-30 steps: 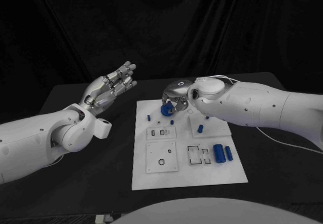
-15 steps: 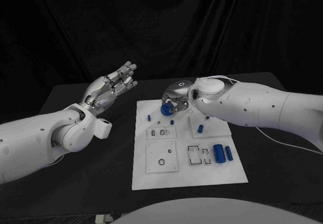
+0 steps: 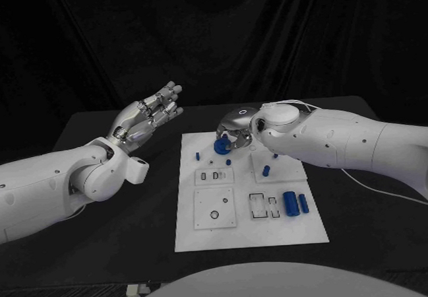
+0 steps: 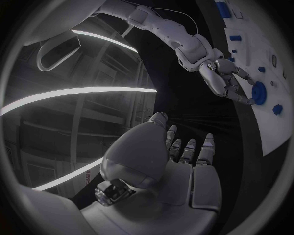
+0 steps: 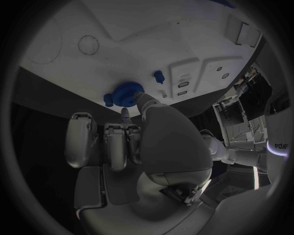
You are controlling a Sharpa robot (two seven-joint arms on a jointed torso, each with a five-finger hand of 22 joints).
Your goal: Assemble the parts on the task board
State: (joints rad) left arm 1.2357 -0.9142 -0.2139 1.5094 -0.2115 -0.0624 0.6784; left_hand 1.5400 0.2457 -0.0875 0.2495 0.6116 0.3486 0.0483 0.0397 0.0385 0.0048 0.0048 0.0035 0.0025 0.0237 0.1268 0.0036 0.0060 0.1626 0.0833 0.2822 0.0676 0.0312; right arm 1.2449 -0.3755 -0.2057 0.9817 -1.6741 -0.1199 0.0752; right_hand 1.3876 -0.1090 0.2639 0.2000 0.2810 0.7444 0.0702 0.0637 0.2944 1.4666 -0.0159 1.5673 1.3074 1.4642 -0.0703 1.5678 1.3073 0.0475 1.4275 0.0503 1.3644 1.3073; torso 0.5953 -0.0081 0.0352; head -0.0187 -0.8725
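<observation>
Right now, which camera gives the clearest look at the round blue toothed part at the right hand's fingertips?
The right wrist view: the round blue toothed part shows its rim against the white task board. The head view has it half hidden by the right hand; the left wrist view shows it small.

task board (image 3: 251,236): 1 | round blue gear (image 3: 220,144): 1 | blue cylinders lying at board's right (image 3: 289,202): 2 | small blue pegs (image 3: 266,170): about 4, too small to be sure

Blue on white, silver over black

We see a blue gear (image 3: 220,145) at our silver right hand (image 3: 234,131), blue parts (image 3: 289,202) on the white task board (image 3: 246,234), black table (image 3: 131,211).
</observation>
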